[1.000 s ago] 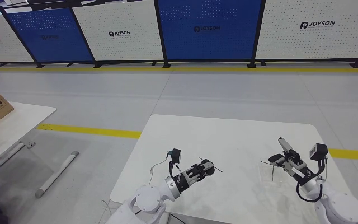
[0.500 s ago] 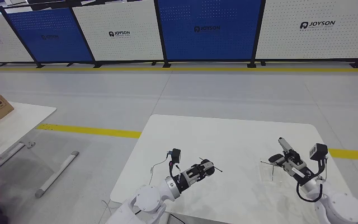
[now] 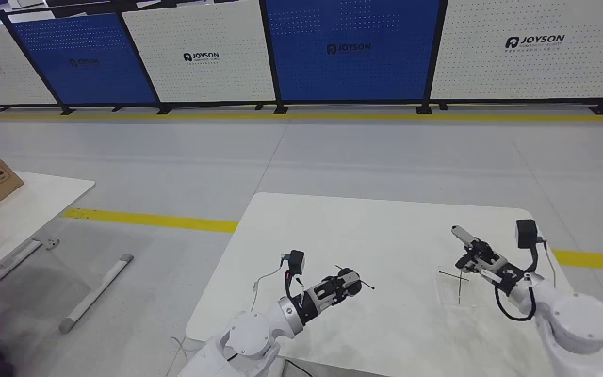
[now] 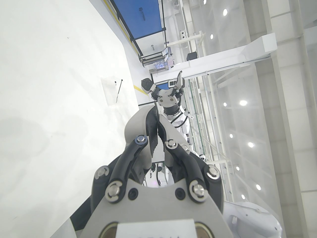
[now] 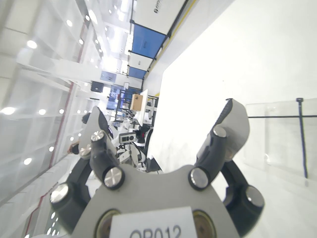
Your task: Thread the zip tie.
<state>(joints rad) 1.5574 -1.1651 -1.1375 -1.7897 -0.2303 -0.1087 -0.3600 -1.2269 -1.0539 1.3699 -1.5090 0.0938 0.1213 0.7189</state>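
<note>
We are seeing the right hand point(image 3: 464, 239) swinging up and away from where it was hovering a second ago. It is now sitting a little farther in over the white worktop point(image 3: 377, 226), its fingers spread wide and holding nothing. The two thin black zip ties point(image 5: 302, 137) are lying crossed on the clear plastic sheet point(image 5: 275, 134) just beside it, unmoved. The left hand point(image 3: 347, 279) is keeping still, fingers closed; a third slim black zip tie point(image 3: 367, 284) is crossing its tips, and we are judging it pinched there. So threading is not yet beginning — we are reading the right hand's shift as lining up afresh for a tie, since the two hands are standing well apart.
</note>
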